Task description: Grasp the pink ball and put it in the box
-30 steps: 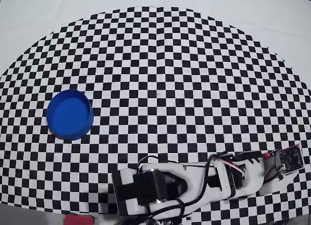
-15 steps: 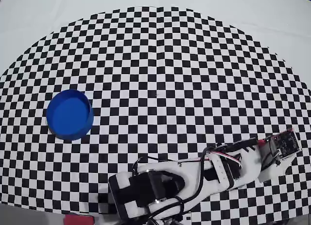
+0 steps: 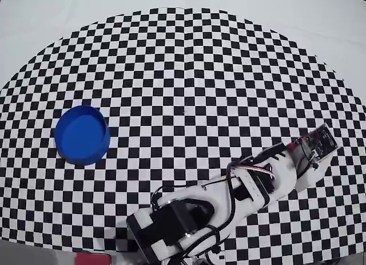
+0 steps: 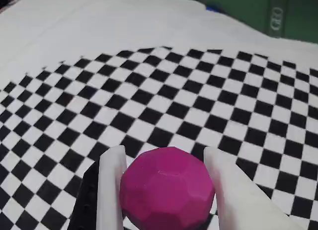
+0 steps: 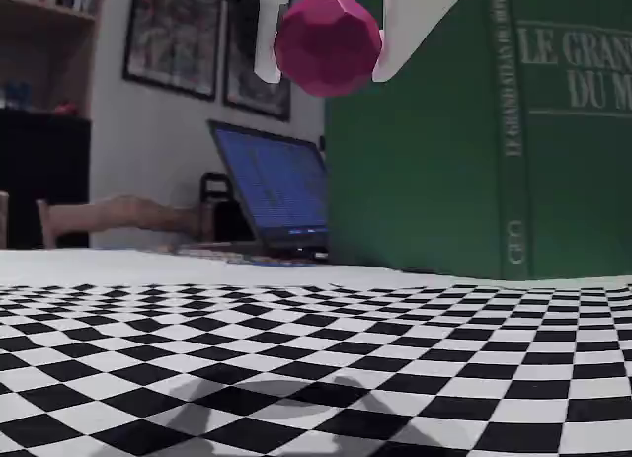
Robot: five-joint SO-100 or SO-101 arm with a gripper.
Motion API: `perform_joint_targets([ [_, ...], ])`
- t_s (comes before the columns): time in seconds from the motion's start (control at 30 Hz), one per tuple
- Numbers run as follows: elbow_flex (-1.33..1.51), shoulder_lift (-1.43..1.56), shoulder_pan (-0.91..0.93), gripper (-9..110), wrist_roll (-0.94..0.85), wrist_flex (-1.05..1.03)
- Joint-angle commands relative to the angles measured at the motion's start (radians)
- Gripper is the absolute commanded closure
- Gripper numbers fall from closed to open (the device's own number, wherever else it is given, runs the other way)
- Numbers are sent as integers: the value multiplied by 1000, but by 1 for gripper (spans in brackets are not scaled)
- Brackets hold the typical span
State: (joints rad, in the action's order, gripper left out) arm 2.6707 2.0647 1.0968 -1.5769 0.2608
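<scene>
Wrist view: my two white fingers [image 4: 164, 163] clamp the faceted magenta plastic ball [image 4: 167, 188] on both sides, lifted clear above the black-and-white checkered desk [image 4: 149, 86]; overhead, the round blue box [image 3: 83, 134] sits well apart.

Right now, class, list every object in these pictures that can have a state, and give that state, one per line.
Pink faceted ball: held between the white fingers, lifted clear of the checkered cloth.
Gripper: shut on the ball.
Blue round box: open, empty, upright on the cloth, apart from the arm.
Laptop: lid open, screen lit.
</scene>
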Motion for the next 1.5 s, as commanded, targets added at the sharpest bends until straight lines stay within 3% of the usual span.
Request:
perform_joint_targets([
  [0.0,0,60,-35,101,8,-2],
  [1.47,138,308,-660,101,9,-107],
])
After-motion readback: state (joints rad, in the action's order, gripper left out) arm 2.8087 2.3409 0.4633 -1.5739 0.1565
